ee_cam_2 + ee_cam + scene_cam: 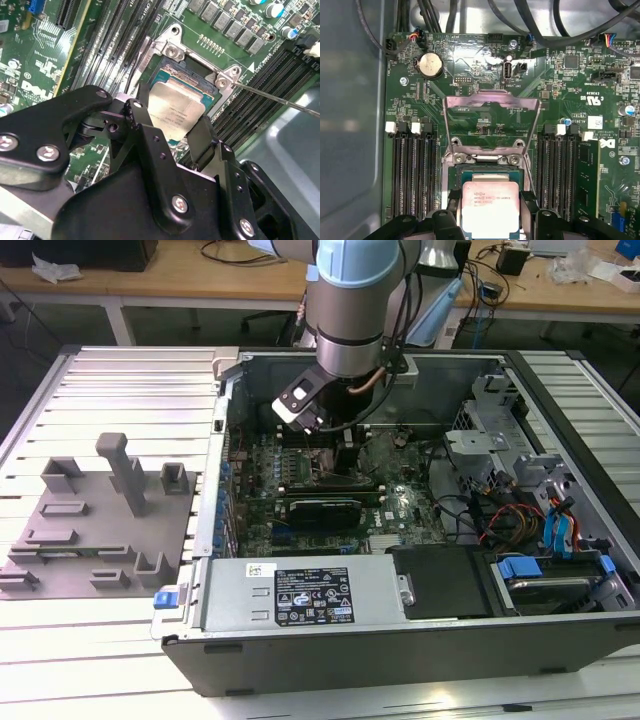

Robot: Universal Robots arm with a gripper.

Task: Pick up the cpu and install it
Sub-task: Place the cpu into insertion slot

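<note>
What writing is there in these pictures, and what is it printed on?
Little I can quote reliably.
cpu: faint grey print lines, too small to read.
Sticker on the grey box: tiny print and symbols, unreadable.
Circuit board: a white DELL logo; small white markings, mostly unreadable.

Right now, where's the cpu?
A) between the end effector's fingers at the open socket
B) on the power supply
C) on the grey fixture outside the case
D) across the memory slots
A: in the first wrist view the end effector clamps the cpu from both sides, right at the socket, whose load plate is raised.
</note>
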